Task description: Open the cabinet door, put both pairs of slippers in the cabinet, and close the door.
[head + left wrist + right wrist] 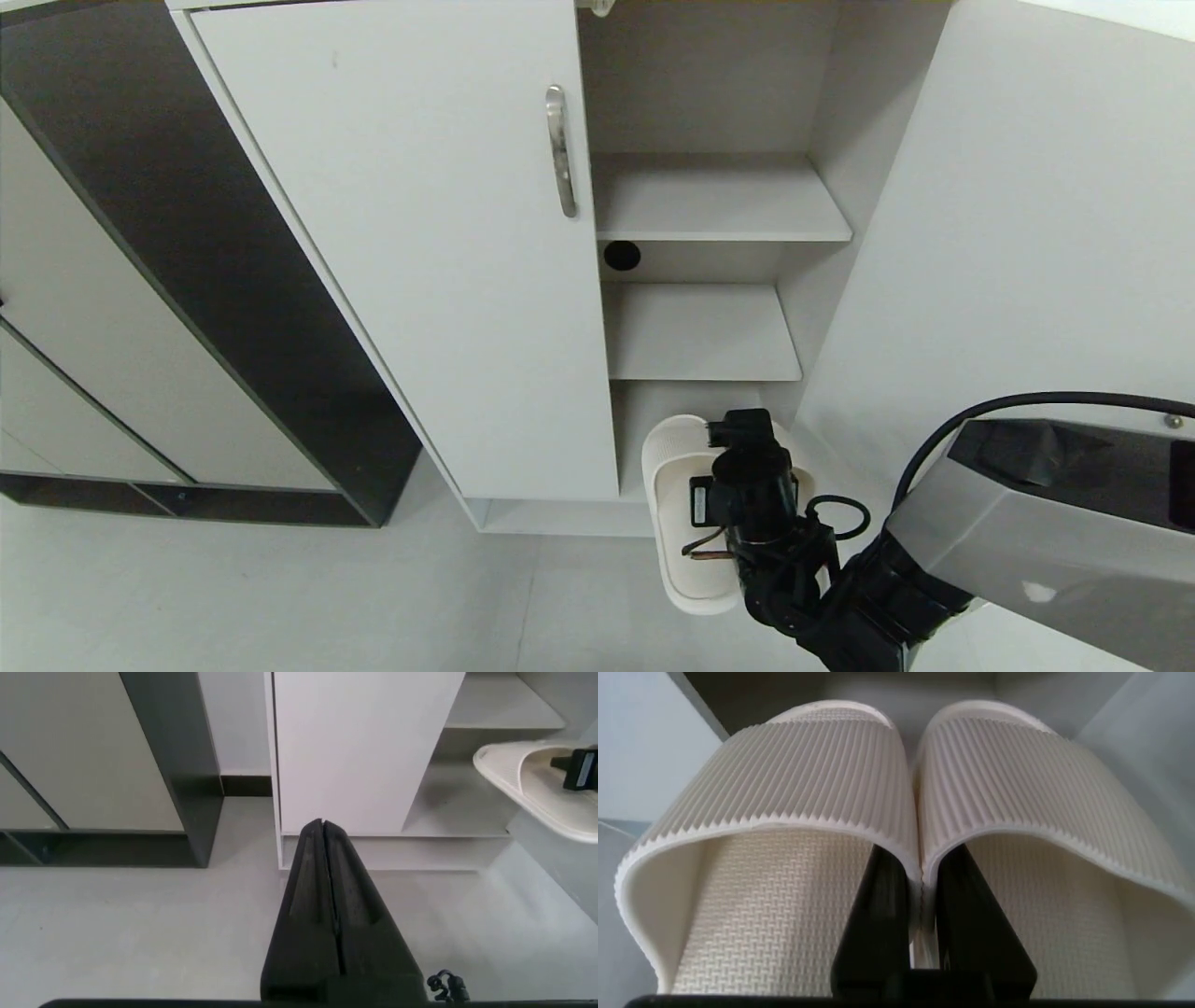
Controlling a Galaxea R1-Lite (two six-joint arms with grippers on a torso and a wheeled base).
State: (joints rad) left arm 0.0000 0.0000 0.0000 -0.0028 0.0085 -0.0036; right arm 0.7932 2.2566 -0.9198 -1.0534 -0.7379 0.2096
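Right tool (920, 891) clamping slippers (813, 793), open cabinet (719, 201) ahead

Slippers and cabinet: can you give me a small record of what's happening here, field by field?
Right door: swung open
Left door: closed
Shelves: two, white, behind the open side
Cream slippers: one pair, side by side, toes toward the lowest compartment
Right gripper: clamped on the slippers' two inner walls
Left gripper: shut, holding nothing, facing the closed door
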